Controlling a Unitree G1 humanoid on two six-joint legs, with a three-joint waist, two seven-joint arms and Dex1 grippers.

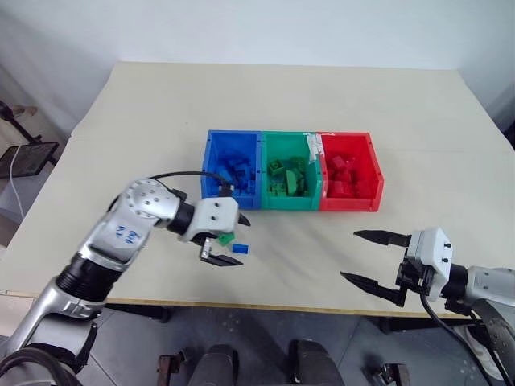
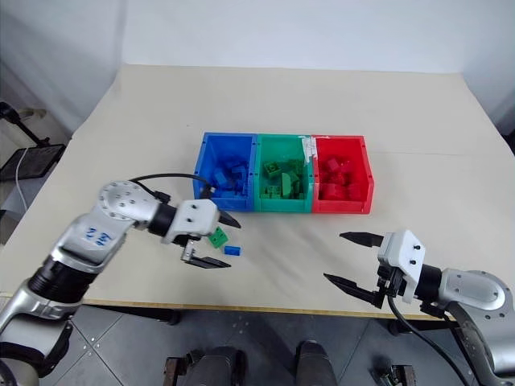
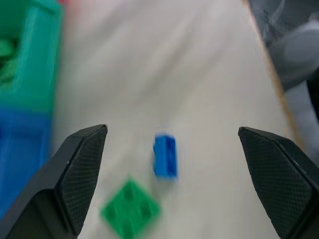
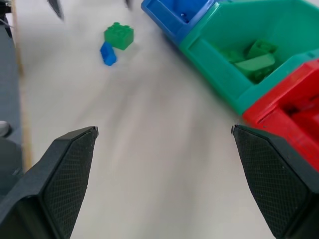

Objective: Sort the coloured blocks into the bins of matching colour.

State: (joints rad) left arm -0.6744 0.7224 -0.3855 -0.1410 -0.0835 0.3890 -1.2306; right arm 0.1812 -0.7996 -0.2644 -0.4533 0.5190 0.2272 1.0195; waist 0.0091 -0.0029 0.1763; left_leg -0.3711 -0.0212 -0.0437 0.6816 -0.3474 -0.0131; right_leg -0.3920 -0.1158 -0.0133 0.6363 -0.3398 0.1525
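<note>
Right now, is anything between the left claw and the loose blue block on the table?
Nothing visible. The open left claw hovers over the blue block, with a green block lying beside it.

A bare test room or lab: a plain beige table (image 1: 161, 104) against white walls (image 1: 241, 32), grey floor (image 1: 265, 330), a black stand (image 1: 28, 157) at nine o'clock.

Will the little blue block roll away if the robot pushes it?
Probably not: the blue block looks boxy and lies flat on the table, so it should slide. It looks hard, small and likely light, so the open left gripper could knock it aside.
</note>
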